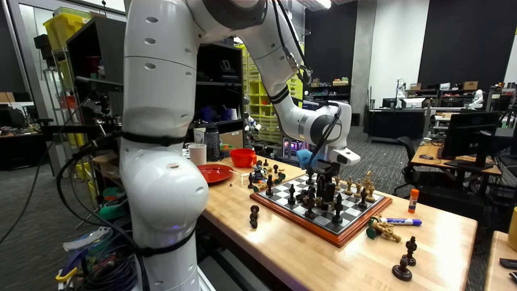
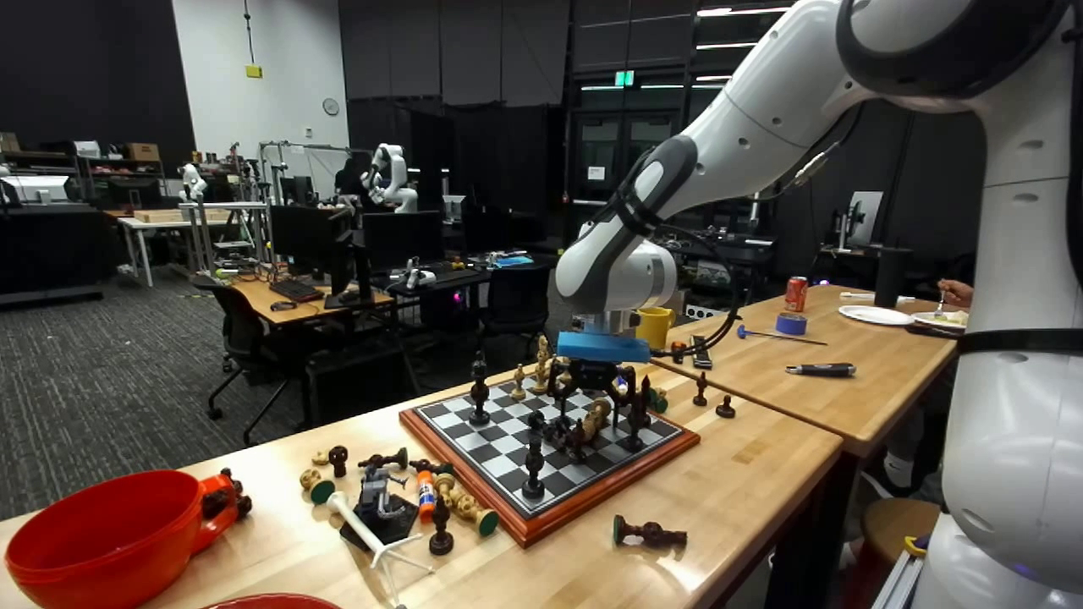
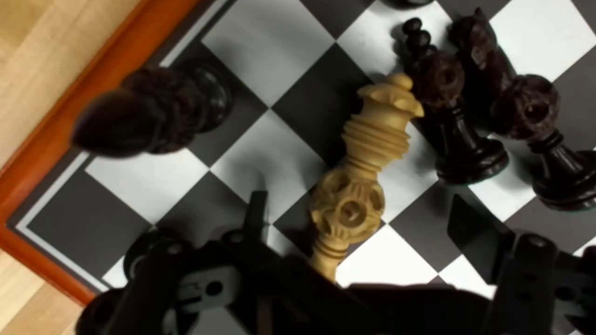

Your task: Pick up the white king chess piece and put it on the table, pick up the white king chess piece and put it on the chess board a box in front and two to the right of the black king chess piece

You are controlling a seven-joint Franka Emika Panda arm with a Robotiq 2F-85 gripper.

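Presently the pincer [image 3: 365,221] is spread low over the chess board [image 2: 465,470], straddling the white crowned piece [image 3: 351,200], seemingly the king, with a gap on each side. That piece lies across the checks, inward from a board corner, near which a pointed dark piece [image 3: 144,111] stands upright. Just beside the crown lie two dark pieces [image 3: 440,79]. In an exterior view, a further dark piece [image 2: 650,533] lies on its side between the board and the near edge of the table [image 2: 736,482]; a red bowl [image 2: 161,541] stands well apart.
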